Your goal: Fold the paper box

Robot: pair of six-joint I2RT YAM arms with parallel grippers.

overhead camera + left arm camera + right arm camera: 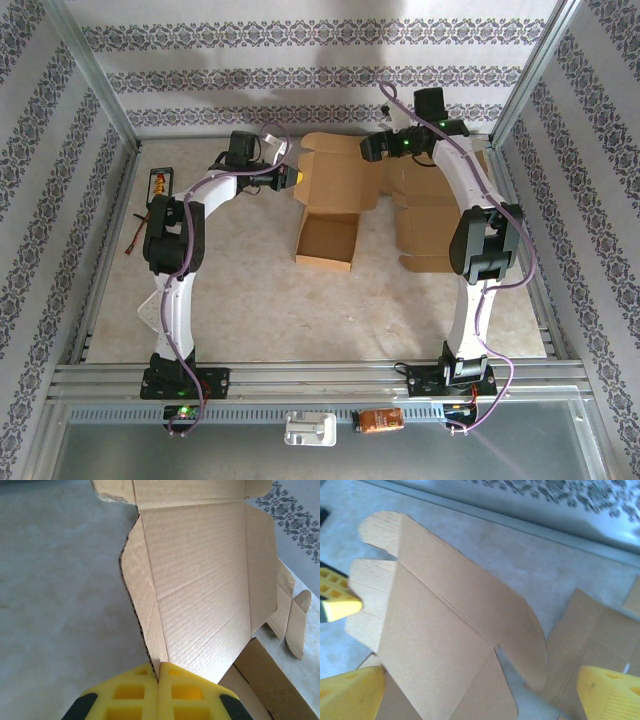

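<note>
The brown paper box (325, 240) sits mid-table with its tray open and its lid (335, 165) raised at the back. My left gripper (290, 178) is at the lid's left edge. In the left wrist view its yellow fingers (125, 695) are pressed shut on the lid's side flap (145, 625), and the gripper (159, 677) pinches that flap's corrugated edge. My right gripper (375, 148) hangs at the lid's right side, open. In the right wrist view its fingers (350, 692) stand far apart, with the lid's inner face (445, 630) in front of the right gripper (480, 695).
A second flat cardboard sheet (430, 215) lies on the table's right, under the right arm. A small orange item (158, 183) lies at the far left. Metal frame rails (110, 250) border the table. A white part (310, 430) and an orange part (380, 420) rest on the near ledge.
</note>
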